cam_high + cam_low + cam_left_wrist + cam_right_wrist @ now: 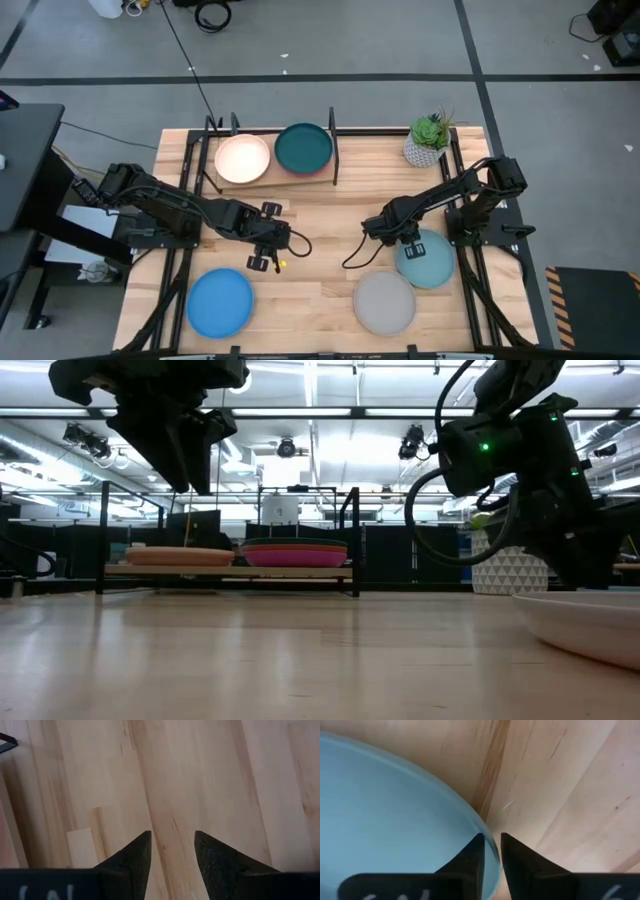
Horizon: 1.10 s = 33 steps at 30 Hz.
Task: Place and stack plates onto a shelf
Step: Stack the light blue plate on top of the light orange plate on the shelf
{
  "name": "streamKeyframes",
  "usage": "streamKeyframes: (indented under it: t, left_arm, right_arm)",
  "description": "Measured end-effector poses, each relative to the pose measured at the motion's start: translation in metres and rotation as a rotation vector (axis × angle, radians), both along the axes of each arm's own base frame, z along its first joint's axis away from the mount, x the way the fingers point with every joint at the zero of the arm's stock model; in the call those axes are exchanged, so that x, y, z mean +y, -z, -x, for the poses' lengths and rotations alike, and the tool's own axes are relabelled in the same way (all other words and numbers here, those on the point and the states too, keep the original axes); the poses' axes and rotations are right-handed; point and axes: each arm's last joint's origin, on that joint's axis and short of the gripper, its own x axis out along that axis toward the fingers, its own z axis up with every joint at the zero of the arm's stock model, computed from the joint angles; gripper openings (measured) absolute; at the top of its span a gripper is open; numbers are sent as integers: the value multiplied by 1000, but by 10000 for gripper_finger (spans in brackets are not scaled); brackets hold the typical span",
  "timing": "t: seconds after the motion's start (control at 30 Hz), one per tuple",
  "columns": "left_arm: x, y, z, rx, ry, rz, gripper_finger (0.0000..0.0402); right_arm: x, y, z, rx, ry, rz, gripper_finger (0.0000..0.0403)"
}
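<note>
The shelf [270, 176] stands at the table's far side. On it a cream plate [243, 158] lies on the left, and a dark teal plate [303, 148] tops a stack with a magenta plate [295, 558] at the bottom. A pale teal plate [430, 260], a grey plate [385, 302] and a blue plate [220, 302] lie flat on the table. My right gripper [398, 238] is closing on the pale teal plate's left rim. My left gripper [283, 240] hangs open and empty over bare wood at the table's middle [172, 845]. My right gripper [492, 851] has the pale teal plate's rim [487, 832] between its two fingers, one over the plate's inside and one outside the rim. The fingers come from above, pointing down. The plate still lies on the table.
A potted plant [430, 140] in a white pot stands at the far right, beside the shelf. Black frame rails run along the table's left and right sides. Bare wood lies between the shelf and the near plates.
</note>
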Motion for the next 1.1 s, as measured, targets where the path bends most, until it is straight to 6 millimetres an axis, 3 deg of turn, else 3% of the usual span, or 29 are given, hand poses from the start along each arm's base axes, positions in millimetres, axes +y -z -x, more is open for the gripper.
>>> streamKeyframes:
  t: [0.23,1.1]
  left_arm:
    - [0,0,1,6,0,-2,157]
    - [0,0,1,7,0,-2,157]
  right_arm:
    - [0,0,0,5,-1,0,37]
    - [-4,-4,9,103,21,9,23]
